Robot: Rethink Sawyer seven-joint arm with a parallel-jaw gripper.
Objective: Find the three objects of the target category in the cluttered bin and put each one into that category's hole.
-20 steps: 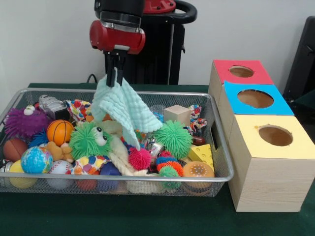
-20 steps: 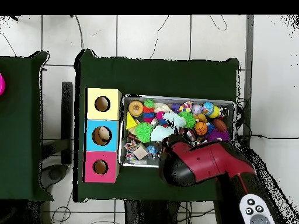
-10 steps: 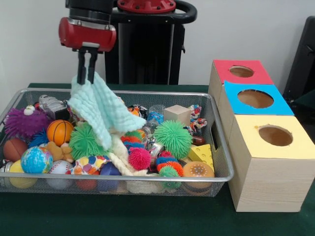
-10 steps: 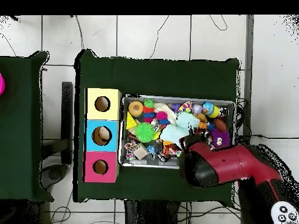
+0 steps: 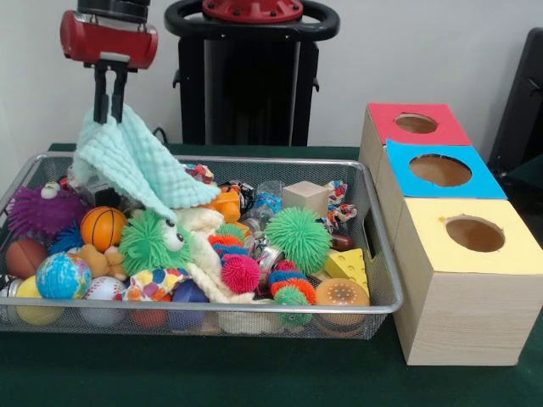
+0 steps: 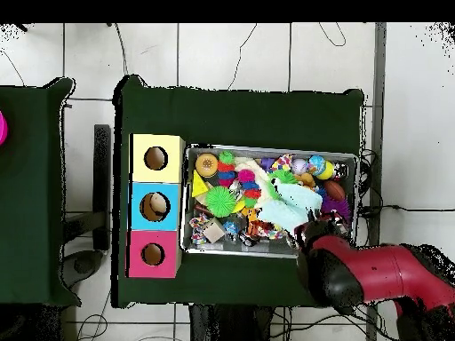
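My arm comes down over the left end of the bin (image 5: pixel 373 229), red wrist housing up high and my gripper (image 5: pixel 110 108) pointing down at a slight tilt, its two black fingers pinched together on the top corner of a mint cloth (image 5: pixel 136 165). The cloth hangs from that pinch and fans out down and to the right, its lower edge draped over the toys at the bin's back left. In the overhead view my red arm (image 6: pixel 373 275) covers the bin's corner nearest my base, and the cloth (image 6: pixel 286 211) spreads pale across the toys just beside it. The bin is a wire mesh basket packed full: at its left end a purple spiky ball (image 5: pixel 38 210), a small basketball (image 5: pixel 103 227) and a globe ball (image 5: pixel 62 275); toward the middle a green fuzzy toy with googly eyes (image 5: pixel 153 242), a pink spiky ball (image 5: pixel 241 273) and a green spiky ball (image 5: pixel 297 239); behind that a plain wooden cube (image 5: pixel 305 197); at the right end a yellow cheese wedge (image 5: pixel 348 265). Right of the bin, apart from it, three wooden boxes stand in a row, each with a round hole in a coloured top: red (image 5: pixel 416 124) farthest, blue (image 5: pixel 439 170) in the middle, yellow (image 5: pixel 475 233) nearest. I can read no writing on anything.
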